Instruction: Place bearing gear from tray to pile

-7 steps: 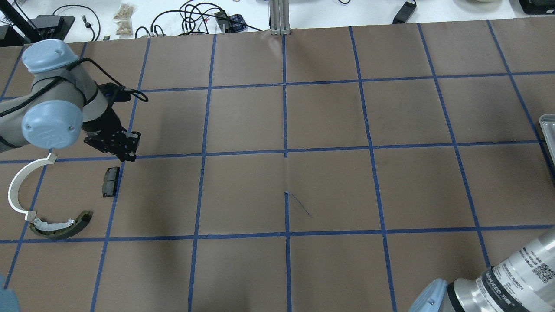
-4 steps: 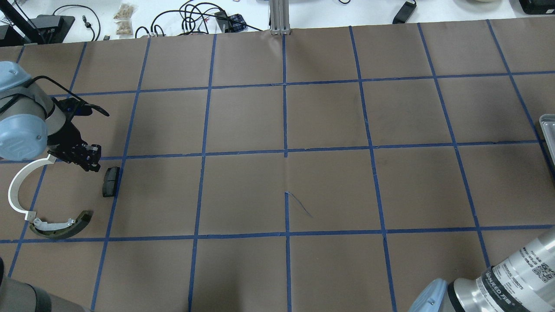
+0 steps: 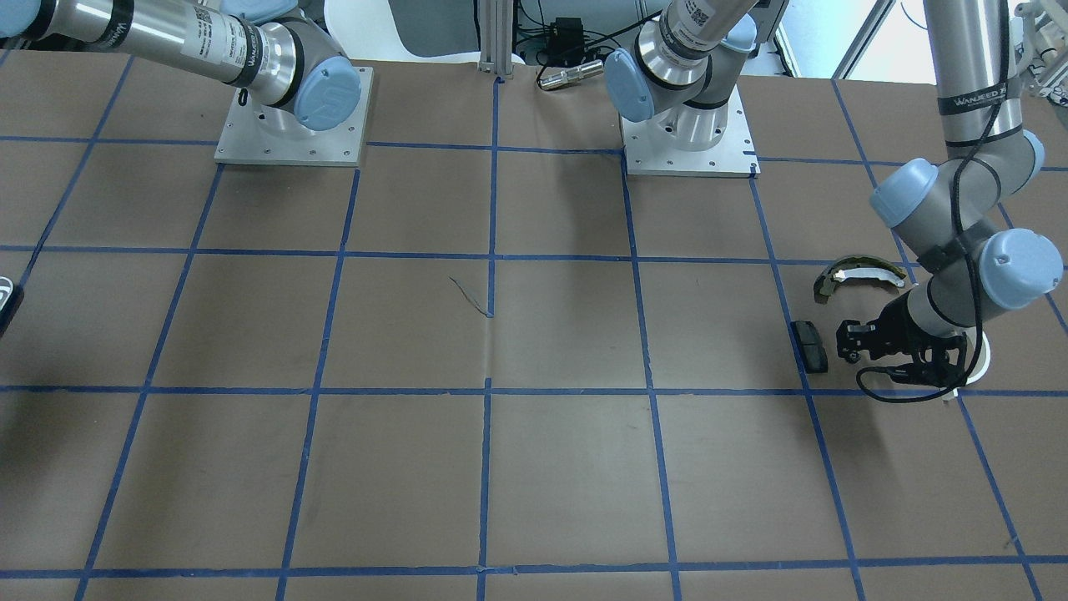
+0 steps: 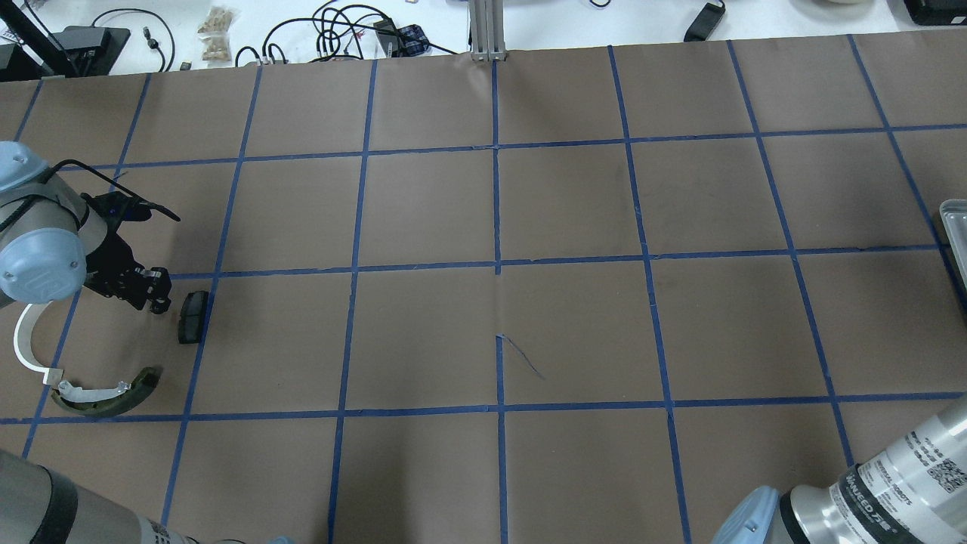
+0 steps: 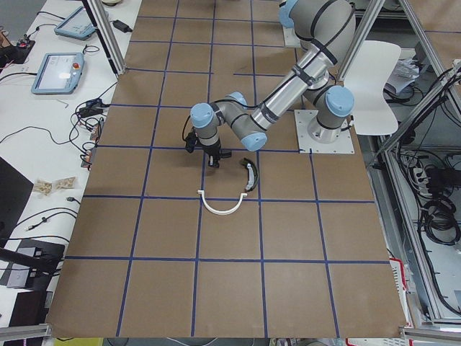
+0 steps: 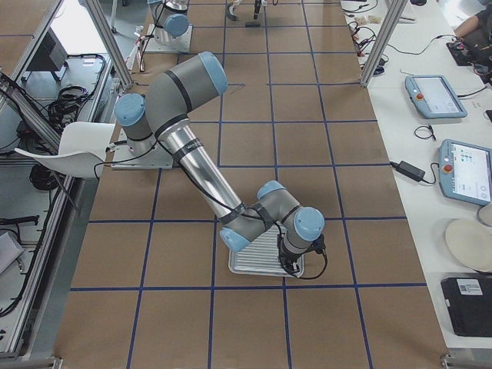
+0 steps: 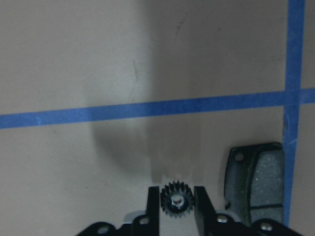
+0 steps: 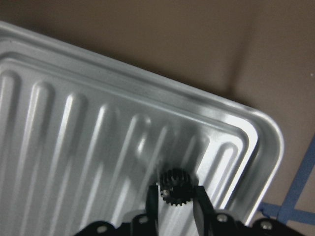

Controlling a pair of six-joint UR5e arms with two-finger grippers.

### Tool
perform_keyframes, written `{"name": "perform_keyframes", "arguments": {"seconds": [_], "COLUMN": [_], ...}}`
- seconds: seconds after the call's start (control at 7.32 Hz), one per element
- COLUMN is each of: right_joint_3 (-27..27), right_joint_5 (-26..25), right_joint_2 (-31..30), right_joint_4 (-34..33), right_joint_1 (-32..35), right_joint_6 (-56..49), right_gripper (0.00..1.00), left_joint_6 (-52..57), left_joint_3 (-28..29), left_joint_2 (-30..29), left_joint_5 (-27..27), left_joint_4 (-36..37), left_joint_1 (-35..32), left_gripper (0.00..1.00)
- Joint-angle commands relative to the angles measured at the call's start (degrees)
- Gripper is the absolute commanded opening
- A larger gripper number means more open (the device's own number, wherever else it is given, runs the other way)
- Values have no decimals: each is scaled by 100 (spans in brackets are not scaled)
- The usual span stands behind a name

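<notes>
Near the left edge of the overhead view, the left gripper point(image 4: 157, 302) hangs low over the brown-papered desk point(image 4: 574, 325), its fingers opening around the bearing gear point(image 7: 177, 199), a small black toothed wheel. The wrist view puts the wheel just left of the black pad point(image 7: 256, 179) and apart from it; whether it touches the paper cannot be told. That pad is part of the pile point(image 4: 193, 316), with the olive-and-white shoe point(image 4: 98, 404) lower in the frame and the white half-ring point(image 4: 19, 344) at far left, its upper end hidden under a blue-capped joint of the left arm point(image 4: 38, 257). "WANJEED" reads down that arm at the upper right of the front-facing view. The right arm point(image 4: 891, 476), cut off in the overhead view's lower right corner, carries "UNIVERSAL ROBOTS" and a QR label; its smaller print is too fine to read. The right gripper point(image 8: 176, 196) shows closely only in its own wrist view, closed on a second gear point(image 8: 176, 186) over the ribbed silver tray point(image 8: 256, 132), near a rounded corner. Overhead, only a sliver of that tray shows at the right edge.
</notes>
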Motion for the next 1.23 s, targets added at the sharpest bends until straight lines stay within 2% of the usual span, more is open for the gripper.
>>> {"name": "perform_keyframes", "arguments": {"seconds": [0.0,0.27,0.68,0.82,0.96,1.09], "right_joint_3": [0,17,96,201,480,857], "right_joint_5": [-1,7,95,226,610,753], "right_joint_2": [-79,-526,-1115,-1335,-1502,-1748], "right_joint_4": [60,646,1858,2097,2125,2108], "right_joint_1": [0,61,691,1025,1429,1929], "right_joint_6": [-3,101,934,1468,2213,3056], "right_gripper": [0,0,0,0,0,0], "left_joint_6": [-45,-518,-2387,-3071,-3617,-3936], "left_joint_3": [70,464,1359,1711,2062,2231], "left_joint_2": [205,679,1303,1488,1664,1840], "left_joint_5": [23,-82,-441,-530,-513,-513], "left_joint_4": [-136,-1457,-3041,-3429,-3798,-4124], "left_joint_1": [-92,-285,-1442,-1873,-2321,-2708], "left_gripper": [100,100,100,100,100,100]}}
